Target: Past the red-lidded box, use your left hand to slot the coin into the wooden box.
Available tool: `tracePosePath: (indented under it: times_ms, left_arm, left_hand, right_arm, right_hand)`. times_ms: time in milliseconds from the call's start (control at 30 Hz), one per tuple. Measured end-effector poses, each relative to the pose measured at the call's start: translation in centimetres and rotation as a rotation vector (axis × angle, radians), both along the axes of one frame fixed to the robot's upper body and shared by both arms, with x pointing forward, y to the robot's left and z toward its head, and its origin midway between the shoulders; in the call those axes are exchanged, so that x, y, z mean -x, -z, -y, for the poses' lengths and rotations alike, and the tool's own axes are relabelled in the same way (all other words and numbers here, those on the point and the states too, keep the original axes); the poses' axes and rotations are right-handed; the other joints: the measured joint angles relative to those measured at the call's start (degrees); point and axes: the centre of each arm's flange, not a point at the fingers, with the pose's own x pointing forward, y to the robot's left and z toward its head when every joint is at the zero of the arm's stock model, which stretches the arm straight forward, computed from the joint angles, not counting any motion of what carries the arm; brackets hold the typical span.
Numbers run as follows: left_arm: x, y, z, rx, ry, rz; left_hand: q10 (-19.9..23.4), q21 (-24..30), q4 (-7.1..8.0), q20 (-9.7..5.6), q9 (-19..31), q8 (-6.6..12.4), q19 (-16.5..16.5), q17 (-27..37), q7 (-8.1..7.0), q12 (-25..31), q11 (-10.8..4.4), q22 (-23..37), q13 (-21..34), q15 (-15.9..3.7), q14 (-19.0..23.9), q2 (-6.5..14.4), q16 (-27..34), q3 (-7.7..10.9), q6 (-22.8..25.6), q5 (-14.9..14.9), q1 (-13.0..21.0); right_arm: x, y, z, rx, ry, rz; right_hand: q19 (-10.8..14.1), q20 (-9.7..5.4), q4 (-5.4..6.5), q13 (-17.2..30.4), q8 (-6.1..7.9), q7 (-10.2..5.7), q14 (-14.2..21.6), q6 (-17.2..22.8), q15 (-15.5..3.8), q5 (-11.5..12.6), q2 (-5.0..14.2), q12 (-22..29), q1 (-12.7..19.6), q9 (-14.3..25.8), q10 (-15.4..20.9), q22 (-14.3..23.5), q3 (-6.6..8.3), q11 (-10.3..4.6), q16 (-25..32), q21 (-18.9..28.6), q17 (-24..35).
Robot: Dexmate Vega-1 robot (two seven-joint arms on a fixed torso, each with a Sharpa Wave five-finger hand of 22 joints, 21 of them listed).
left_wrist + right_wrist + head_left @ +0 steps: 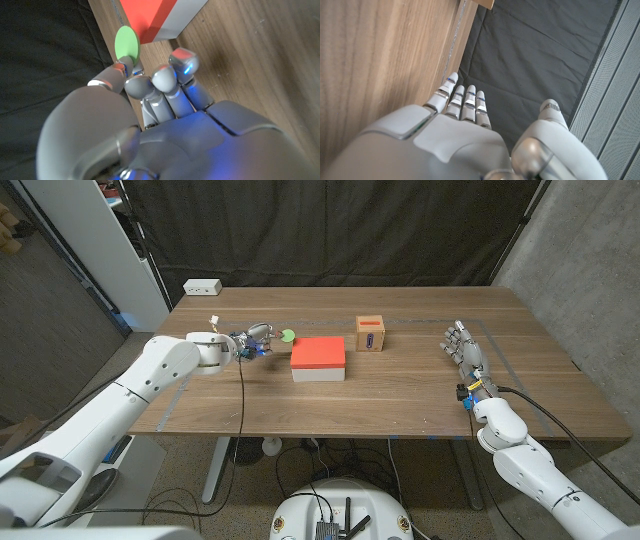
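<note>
**Coin in my left fingers, red-lidded box yet to pass**

From the head camera, my left hand [252, 340] hovered over the table's left half, toward the far edge, pinching the green coin [288, 335] at my fingertips. The coin sat just beside the left end of the red-lidded box [318, 359], which lay near the middle of the table [400, 405]. The wooden box [371, 334] stood beyond it, nearer the far edge and a little to the right, apart from the red lid. My right hand [463, 350] waited at the right side of the table, fingers extended and holding nothing. A white power strip [202, 286] lay at the far left corner.

From my left wrist, the green coin [126, 42] stood on edge between my thumb and a fingertip [118, 67], my other fingers curled in beside it. The corner of the red-lidded box [155, 17] lay right past the coin.

From my right wrist, my right hand [465, 130] had straight, released fingers [462, 100] pointing along the table's edge [395, 50].

I judged the carry to be in hand: the coin was grasped but not yet delivered. Next I would need to bring it across the red lid to the wooden box, keep it on edge, and line it up with the slot, which I could not make out clearly.
</note>
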Motion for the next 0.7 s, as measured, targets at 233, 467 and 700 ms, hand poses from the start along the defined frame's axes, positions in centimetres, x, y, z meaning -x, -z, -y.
tracePosePath:
  times_ms: [233, 467, 700]
  left_arm:
    - [0.0, -1.1, 0.2, -0.029, -0.001, 0.087]
    - [0.2, -1.7, 0.7, -0.061, -0.029, 0.163]
    - [-0.2, -1.4, 1.1, -0.047, -0.026, 0.198]
  left_hand:
    - [0.06, 0.24, 0.00, 0.00, 0.00, -0.05, 0.00, 0.05, -0.02, 0.00, 0.07, -0.11, -0.40, 0.00, 0.00, 0.00, 0.00, 0.00, 0.02, 0.00, 0.00]
    - [0.07, 0.64, 0.00, 0.00, 0.00, -0.15, 0.00, 0.14, -0.02, 0.00, 0.08, 0.85, -0.40, 0.00, 0.00, 0.00, 0.00, 0.00, 0.02, 0.44, 0.00]
    - [0.17, 0.89, 0.02, 0.00, 0.00, -0.13, 0.01, 0.21, -0.01, 0.37, 0.19, 1.90, -0.07, 0.00, 0.00, 0.00, 0.00, 0.02, 0.01, 0.44, 0.00]
  right_arm:
    - [0.5, 0.0, -0.3, -0.008, 0.004, 0.004]
    - [0.7, -0.1, -0.6, -0.016, 0.004, 0.007]
    - [0.8, -0.1, -0.7, -0.021, 0.004, 0.009]
  right_hand:
    - [0.00, 0.00, -0.25, 0.00, 0.00, 0.00, 0.31, 0.00, 0.31, 0.00, 0.00, 0.00, 0.00, 0.00, 0.00, 0.00, -0.25, 0.00, 0.00, 0.00, 0.00]
    - [0.00, 0.00, -0.25, 0.00, 0.00, 0.21, 0.54, 0.21, 0.09, 0.00, 0.00, 0.00, 0.00, 0.00, 0.31, 0.00, -0.25, -0.32, 0.00, 0.00, 0.00]
    - [0.00, 0.00, -0.25, 0.00, 0.00, 0.20, 0.54, 0.20, 0.09, 0.00, 0.00, 0.00, 0.00, 0.00, 0.31, 0.00, -0.25, -0.32, 0.00, 0.00, 0.00]
